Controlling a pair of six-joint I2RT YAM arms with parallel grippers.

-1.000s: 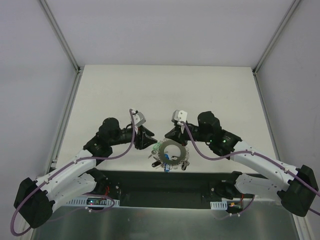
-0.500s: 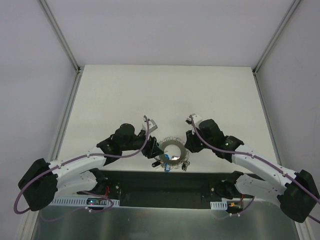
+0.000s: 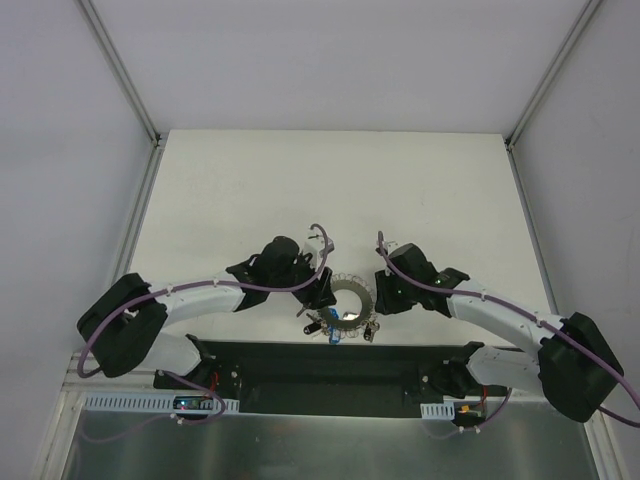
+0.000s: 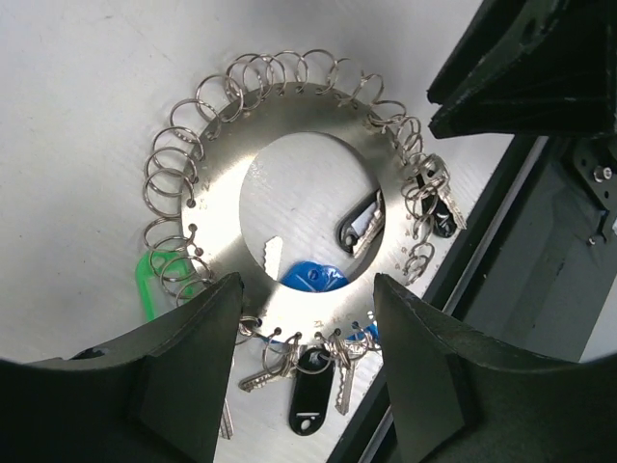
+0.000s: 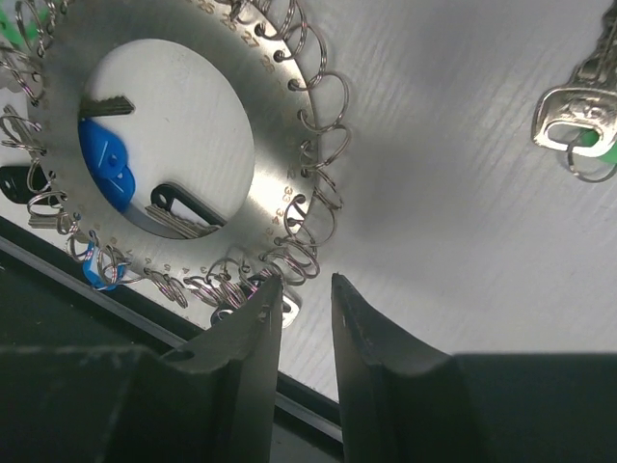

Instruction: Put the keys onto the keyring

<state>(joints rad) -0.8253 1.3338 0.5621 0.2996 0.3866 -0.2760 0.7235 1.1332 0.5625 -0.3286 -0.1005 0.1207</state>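
The keyring is a flat grey metal disc with a round hole, fringed with small split rings, lying on the table near its front edge. In the left wrist view the keyring carries a black-headed key, a blue-headed key and a green-headed key. My left gripper is open, with its fingers on either side of the ring's near rim. My right gripper is narrowly open beside the keyring, one fingertip at its split rings, nothing between the fingers. A loose silver key with a green head lies apart.
The white table stretches behind the ring. A black strip runs along the table's front edge just below the ring. The right arm's dark body hangs close over the ring's far side in the left wrist view.
Both arms have drawn back a little and lowered, and both grippers are now low at the keyring, on its left and right. The ring has stayed in place.
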